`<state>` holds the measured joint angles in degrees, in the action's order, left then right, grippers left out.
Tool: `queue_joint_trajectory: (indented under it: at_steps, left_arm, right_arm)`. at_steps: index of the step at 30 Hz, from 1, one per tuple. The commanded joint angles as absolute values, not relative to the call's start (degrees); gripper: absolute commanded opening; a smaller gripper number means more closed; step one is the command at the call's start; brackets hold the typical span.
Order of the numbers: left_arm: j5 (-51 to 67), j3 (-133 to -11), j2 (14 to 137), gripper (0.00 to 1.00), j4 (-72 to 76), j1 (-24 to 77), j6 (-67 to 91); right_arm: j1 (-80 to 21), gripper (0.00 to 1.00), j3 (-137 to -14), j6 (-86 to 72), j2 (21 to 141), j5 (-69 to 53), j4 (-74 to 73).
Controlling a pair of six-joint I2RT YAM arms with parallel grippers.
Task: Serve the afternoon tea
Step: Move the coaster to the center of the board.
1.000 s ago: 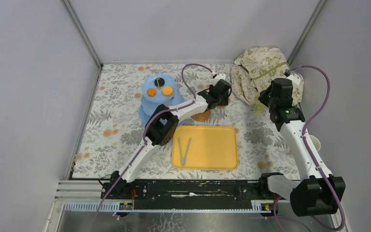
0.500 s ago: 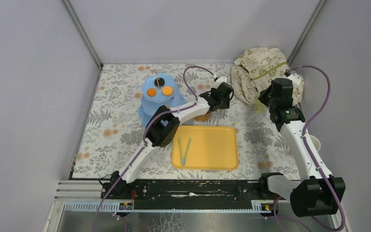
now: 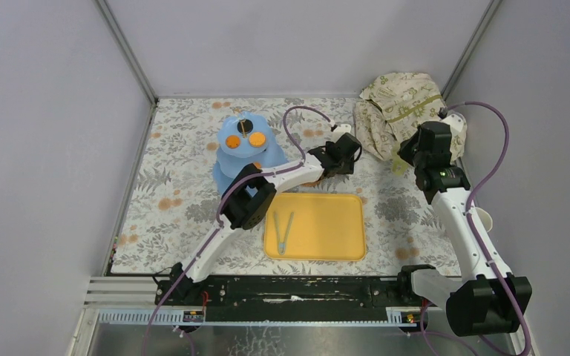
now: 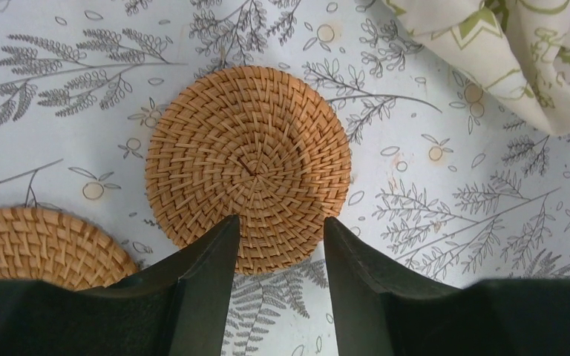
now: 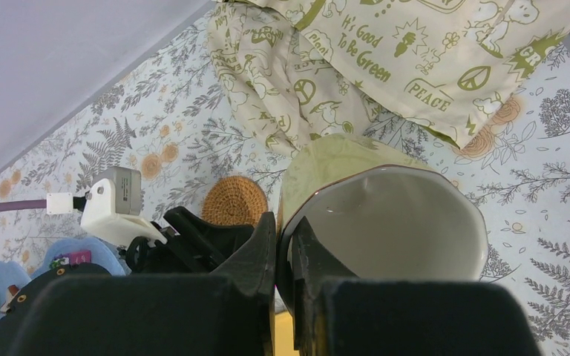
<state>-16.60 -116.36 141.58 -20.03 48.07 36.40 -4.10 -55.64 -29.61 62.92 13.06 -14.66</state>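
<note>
Left jaws: about half open, holding nothing, hanging over the near edge of a coaster (image 4: 249, 163). The coaster lies flat on the bench (image 3: 185, 170), with the cloth (image 4: 505, 52) near it to one side; a second coaster (image 4: 37, 245) lies just beside it, apart from it.

Right jaws: nearly closed on the rim of a cup (image 5: 393, 222), one jaw inside the wall and one outside. The cup is tipped over, its mouth towards the jaws, and appears empty; it sits in front of the cloth and seems lifted off the bench, though the wrist view does not settle this.

Stand (image 3: 243, 144): left of centre at the back of the bench, close beside one coaster.

Handling, coaster (judged): light, thin, fairly stiff weave; the rough surface should give the jaws good friction. It lies flush to the bench, so there is no lip to get under; best hold is probably a pinch at the edge with the jaws tilted, or press from above and slide.

Handling, cup (judged): hard, glossy wall, likely slippery and breakable. A rim pinch lets it swing, so turn it upright, move slowly, and set it down on the coaster's centre; the weave should stop it sliding.
</note>
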Motion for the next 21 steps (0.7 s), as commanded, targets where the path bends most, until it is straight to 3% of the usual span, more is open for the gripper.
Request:
queue_joint_trajectory:
  at_steps: [1, 21]
  left_arm:
    - [-15.8, -112.3, 140.7, 0.53, -22.5, 49.5, 37.5]
    - [-16.2, -108.0, 138.3, 0.52, -21.1, 53.1, 39.6]
  right_arm:
    - [-4.0, 0.0, -57.3, -28.7, 59.9, 15.7, -9.1]
    - [-4.0, 0.0, -56.8, -28.4, 57.9, 15.8, -10.8]
